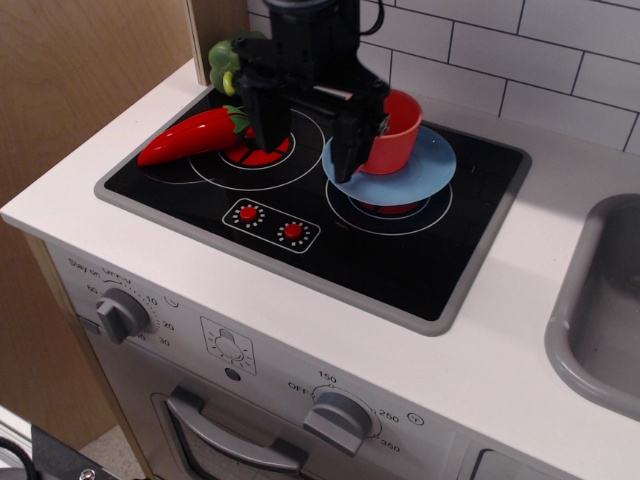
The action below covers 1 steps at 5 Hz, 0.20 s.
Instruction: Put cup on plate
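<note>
The orange-red cup point(396, 137) sits on the light blue plate point(432, 166), which lies over the right burner of the toy stove. The cup looks slightly tilted, and its handle is hidden. My black gripper point(307, 140) hangs just left of the cup with its jaws wide apart and nothing between them. Its right finger point(348, 150) is right against the cup's left side and covers the plate's left edge. Its left finger point(263, 122) is over the left burner.
A glossy red chili pepper point(190, 137) lies on the stove's left side. A green bell pepper point(226, 58) stands at the back left, partly behind my arm. Two red knobs point(270, 222) are on the stove front. A grey sink point(600, 310) is at the right.
</note>
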### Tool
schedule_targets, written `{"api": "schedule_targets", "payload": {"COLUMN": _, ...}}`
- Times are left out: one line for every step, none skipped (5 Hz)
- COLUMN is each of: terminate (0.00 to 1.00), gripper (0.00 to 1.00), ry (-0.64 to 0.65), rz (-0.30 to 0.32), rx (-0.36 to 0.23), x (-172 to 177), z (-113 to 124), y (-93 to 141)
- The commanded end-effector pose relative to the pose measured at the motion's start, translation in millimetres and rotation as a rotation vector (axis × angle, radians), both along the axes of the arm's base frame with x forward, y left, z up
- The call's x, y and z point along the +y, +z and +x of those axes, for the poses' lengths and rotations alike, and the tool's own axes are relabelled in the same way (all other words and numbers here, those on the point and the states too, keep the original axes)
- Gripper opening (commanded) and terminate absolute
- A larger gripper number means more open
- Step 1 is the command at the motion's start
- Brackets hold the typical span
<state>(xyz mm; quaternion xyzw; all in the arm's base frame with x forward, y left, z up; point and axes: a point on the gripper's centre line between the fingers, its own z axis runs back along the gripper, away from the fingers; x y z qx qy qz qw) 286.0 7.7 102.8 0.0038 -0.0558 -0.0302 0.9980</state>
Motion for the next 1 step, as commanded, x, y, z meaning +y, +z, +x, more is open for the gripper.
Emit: {"api": "schedule_targets", "payload": {"terminate": 1.00, "gripper": 1.00, "ry": -0.005, "rz": 0.005, "rx": -0.048, "x": 6.6, "z": -5.1, "y": 13.5}}
